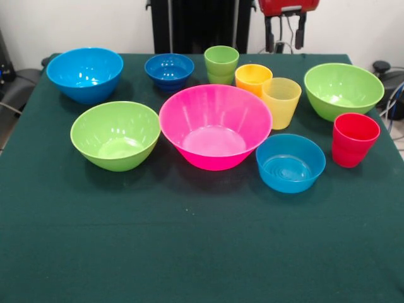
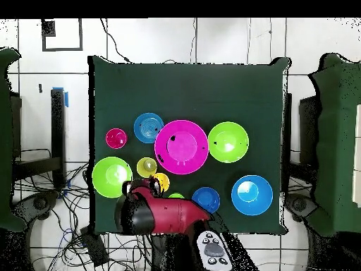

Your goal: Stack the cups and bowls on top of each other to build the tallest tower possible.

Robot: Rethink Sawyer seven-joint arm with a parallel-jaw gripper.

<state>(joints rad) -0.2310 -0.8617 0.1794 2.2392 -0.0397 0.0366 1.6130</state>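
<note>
On the dark green cloth-covered table (image 1: 189,252) nothing is stacked — all ten pieces sit apart, open side up. Front view: large glossy pink plastic bowl (image 1: 215,126) sits mid-table; medium lime green plastic bowl (image 1: 115,135) just beside it on the picture's left, small light blue plastic bowl (image 1: 290,163) just beside it at lower right. Back row: medium bright blue plastic bowl (image 1: 84,74) at far left, small dark blue plastic bowl (image 1: 169,71), then the green ribbed plastic cup (image 1: 221,64). Orange plastic cup (image 1: 252,78) and pale translucent yellow plastic cup (image 1: 281,101) stand touching or nearly so, yellow in front. Second lime green plastic bowl (image 1: 343,91) is at right, red ribbed plastic cup (image 1: 353,139) in front of it, near the light blue bowl. Red-and-black Sawyer arm (image 2: 158,213) hangs over the table's robot-side edge; in the overhead it covers part of the green cup. Gripper (image 1: 285,33) hovers above the table between the right lime green bowl and the orange cup, off everything — two black fingers (image 1: 269,35) hanging apart, nothing between them.
</note>
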